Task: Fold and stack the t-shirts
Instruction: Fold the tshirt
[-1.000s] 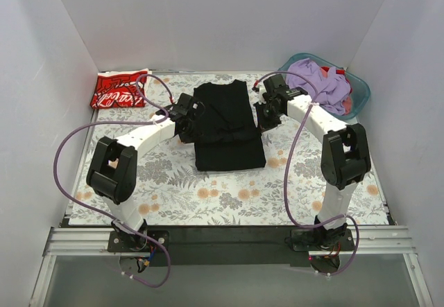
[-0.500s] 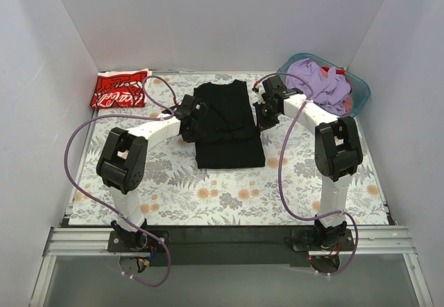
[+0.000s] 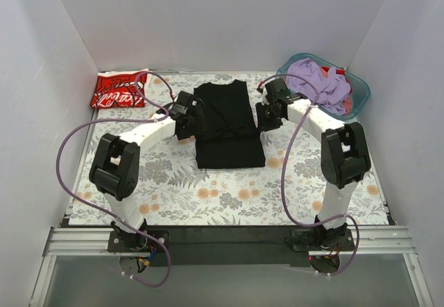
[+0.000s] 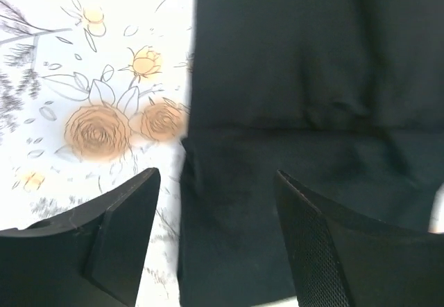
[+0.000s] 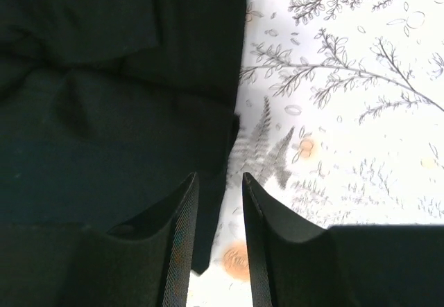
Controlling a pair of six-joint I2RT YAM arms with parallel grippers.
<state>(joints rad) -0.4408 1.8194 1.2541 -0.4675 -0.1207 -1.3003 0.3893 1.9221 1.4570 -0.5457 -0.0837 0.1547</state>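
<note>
The red t-shirt point(image 3: 119, 89) lies folded at the far left corner of the counter point(image 3: 229, 196). The left claw point(image 4: 215, 182) hangs released, its 2 fingers spread over the left edge of the black t-shirt point(image 3: 225, 123), which lies folded mid-counter. The right claw point(image 5: 218, 186) is at the shirt's right edge, fingers nearly together, grasping nothing. A basket point(image 3: 363, 92) of purple cloth point(image 3: 316, 78) stands far right.

White script lettering stands on the folded red t-shirt point(image 3: 119, 89) at the far left corner of the counter point(image 3: 229, 203), reading "Coca-Cola"; nothing else is legible.
</note>
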